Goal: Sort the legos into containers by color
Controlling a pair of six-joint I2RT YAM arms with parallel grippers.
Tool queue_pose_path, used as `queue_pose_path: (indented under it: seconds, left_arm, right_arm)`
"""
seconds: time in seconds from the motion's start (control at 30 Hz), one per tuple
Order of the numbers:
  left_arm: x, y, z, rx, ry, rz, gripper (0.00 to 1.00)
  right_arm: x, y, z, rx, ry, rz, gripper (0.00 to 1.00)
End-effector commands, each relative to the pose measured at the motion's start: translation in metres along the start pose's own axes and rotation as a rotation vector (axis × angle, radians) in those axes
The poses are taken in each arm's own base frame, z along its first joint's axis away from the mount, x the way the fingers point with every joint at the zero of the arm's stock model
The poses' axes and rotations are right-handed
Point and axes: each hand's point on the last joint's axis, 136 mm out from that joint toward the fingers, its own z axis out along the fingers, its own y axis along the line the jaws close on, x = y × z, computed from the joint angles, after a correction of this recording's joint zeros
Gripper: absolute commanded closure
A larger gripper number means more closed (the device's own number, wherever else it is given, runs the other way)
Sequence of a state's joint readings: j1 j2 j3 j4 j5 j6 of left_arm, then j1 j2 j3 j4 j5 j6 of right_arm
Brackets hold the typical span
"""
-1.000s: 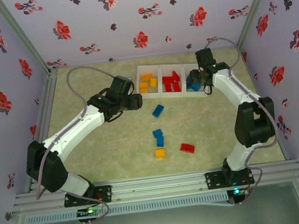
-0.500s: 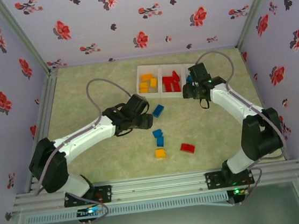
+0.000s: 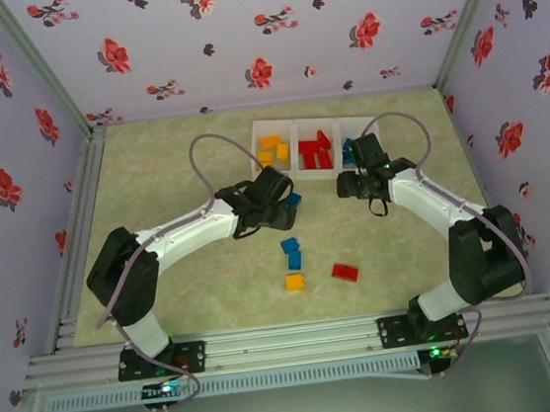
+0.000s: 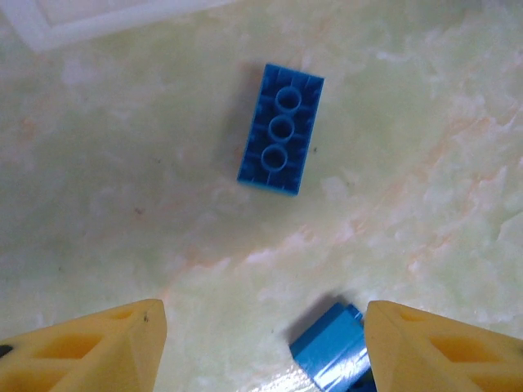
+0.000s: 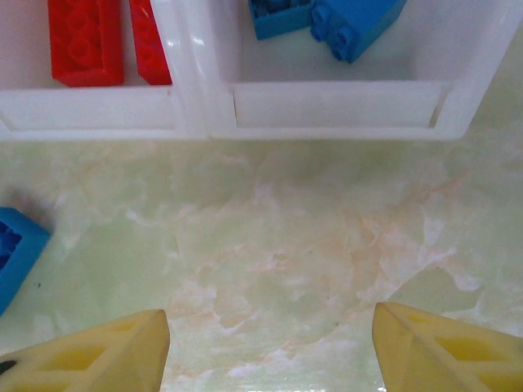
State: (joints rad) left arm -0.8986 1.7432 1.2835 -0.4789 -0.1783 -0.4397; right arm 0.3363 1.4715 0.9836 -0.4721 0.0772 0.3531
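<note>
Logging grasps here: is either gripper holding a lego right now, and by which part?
Nothing is held. The left gripper is open over a loose blue brick; the right gripper is open in front of the tray.

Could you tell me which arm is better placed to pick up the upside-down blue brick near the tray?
Left. The left claw, open, looks down at a slant on the blue brick, centred just ahead. The right claw faces the tray, with that brick off at its view's left edge.
</note>
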Motion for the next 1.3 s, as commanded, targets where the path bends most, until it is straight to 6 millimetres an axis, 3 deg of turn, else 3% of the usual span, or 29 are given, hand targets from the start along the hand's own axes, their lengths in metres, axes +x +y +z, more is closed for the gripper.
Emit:
queue_pose_path:
  seconds: [0.0, 0.17, 0.3, 0.47, 0.63, 0.9, 1.07, 1.27]
  left_arm:
    - [-0.007, -0.001, 0.004, -0.024, -0.001, 0.035, 0.35]
    - [-0.003, 0.000, 0.009, -0.032, 0.019, 0.024, 0.35]
    - [0.000, 0.002, 0.007, -0.040, 0.032, 0.025, 0.35]
    - [0.000, 0.004, 0.003, -0.045, 0.037, 0.036, 0.35]
    - [-0.001, 0.008, -0.001, -0.047, 0.031, 0.039, 0.35]
    - [-0.002, 0.016, -0.009, -0.050, 0.019, 0.023, 0.35]
    - [-0.001, 0.020, -0.012, -0.052, 0.016, 0.014, 0.35]
    - [0.000, 0.023, -0.015, -0.057, 0.020, 0.012, 0.35]
  right_arm:
    - [0.003, 0.009, -0.003, -0.038, -0.013, 0.015, 0.33]
    - [0.023, 0.014, 0.000, -0.052, 0.034, 0.000, 0.33]
    - [0.052, 0.016, -0.001, -0.058, 0.086, -0.029, 0.33]
    - [0.090, 0.021, -0.010, -0.116, 0.156, -0.062, 0.30]
    - [0.125, 0.039, -0.023, -0.234, 0.201, -0.079, 0.28]
    - [0.174, 0.044, -0.034, -0.235, 0.248, -0.148, 0.23]
    - [0.193, 0.039, -0.032, -0.175, 0.244, -0.195, 0.18]
    - [0.201, 0.043, -0.026, -0.161, 0.259, -0.223, 0.18]
